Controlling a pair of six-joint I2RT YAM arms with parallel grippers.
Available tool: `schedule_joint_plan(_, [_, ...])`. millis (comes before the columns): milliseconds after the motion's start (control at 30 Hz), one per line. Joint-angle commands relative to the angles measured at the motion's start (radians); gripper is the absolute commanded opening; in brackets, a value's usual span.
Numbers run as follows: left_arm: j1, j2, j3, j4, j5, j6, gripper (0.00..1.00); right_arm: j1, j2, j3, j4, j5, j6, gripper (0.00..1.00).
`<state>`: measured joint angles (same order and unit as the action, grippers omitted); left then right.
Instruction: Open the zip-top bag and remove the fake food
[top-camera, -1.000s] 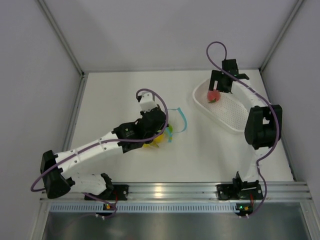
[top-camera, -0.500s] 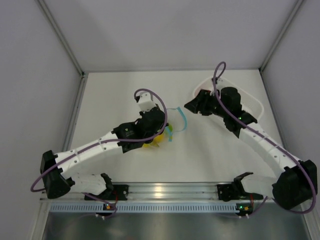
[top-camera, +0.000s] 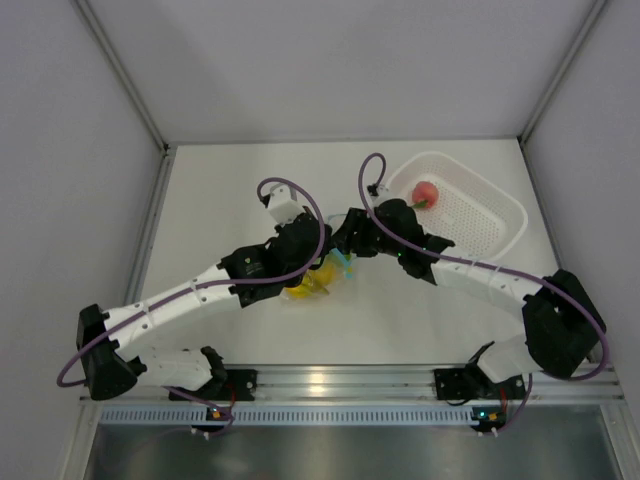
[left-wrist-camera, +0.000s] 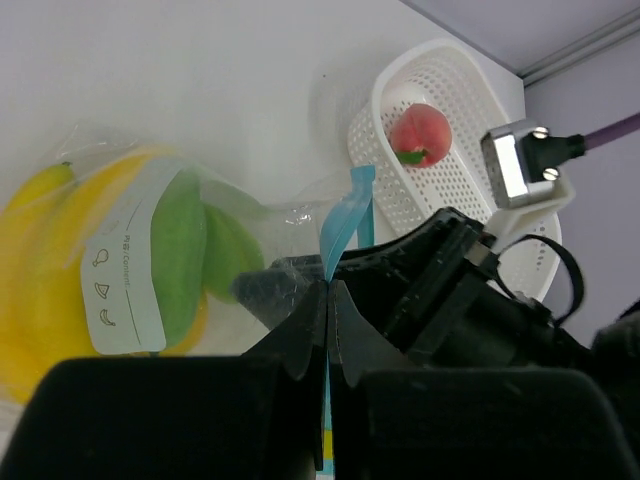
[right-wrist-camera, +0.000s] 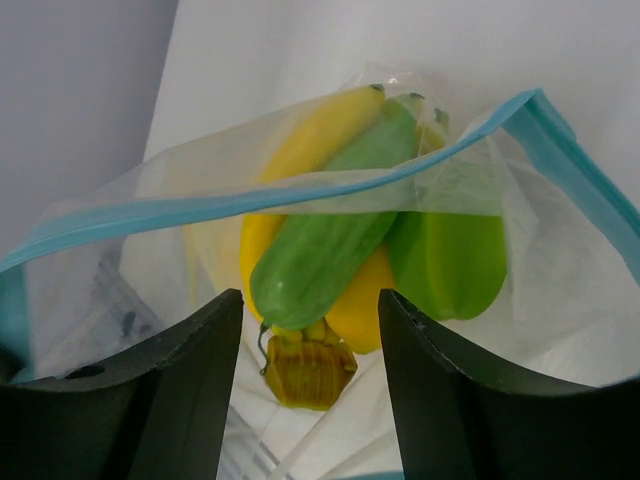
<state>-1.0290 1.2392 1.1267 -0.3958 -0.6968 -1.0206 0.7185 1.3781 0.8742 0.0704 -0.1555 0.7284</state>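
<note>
The zip-top bag (right-wrist-camera: 150, 190) lies mid-table with its blue-edged mouth held open. My left gripper (left-wrist-camera: 328, 292) is shut on the blue zip strip (left-wrist-camera: 345, 215). Inside the bag lies fake food: a yellow banana bunch (right-wrist-camera: 305, 150), a green cucumber-like piece (right-wrist-camera: 335, 245) and another green piece (right-wrist-camera: 450, 250). My right gripper (right-wrist-camera: 310, 300) is inside the mouth and open, its fingers (right-wrist-camera: 190, 370) either side of the banana's brown stem (right-wrist-camera: 305, 370) without touching it. From above, both grippers, left (top-camera: 325, 262) and right (top-camera: 347, 243), meet at the bag (top-camera: 310, 285). A pink peach (top-camera: 425, 192) rests in the basket.
The white perforated basket (top-camera: 470, 215) stands at the back right, close behind the right arm's forearm. Grey walls close in the table on three sides. The rail carrying both arm bases (top-camera: 330, 380) runs along the near edge.
The right arm swung from the basket, leaving the peach there, over to the bag's mouth, and its jaws narrowed. The left gripper kept its hold on the zip strip.
</note>
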Motion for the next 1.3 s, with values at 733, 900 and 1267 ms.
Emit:
schedule_joint_plan(733, [-0.002,-0.064,-0.119,0.055,-0.032,-0.130,0.00,0.174,0.283,0.088,0.061,0.281,0.244,0.68])
schedule_joint_plan(900, [-0.002,-0.084,-0.125,0.054,-0.035,-0.118,0.00,0.174,0.303,0.111,0.052,0.306,0.244,0.45])
schedule_joint_plan(1267, [-0.003,-0.135,-0.162,0.052,-0.113,-0.064,0.00,0.171,0.142,0.103,-0.037,0.376,0.146,0.22])
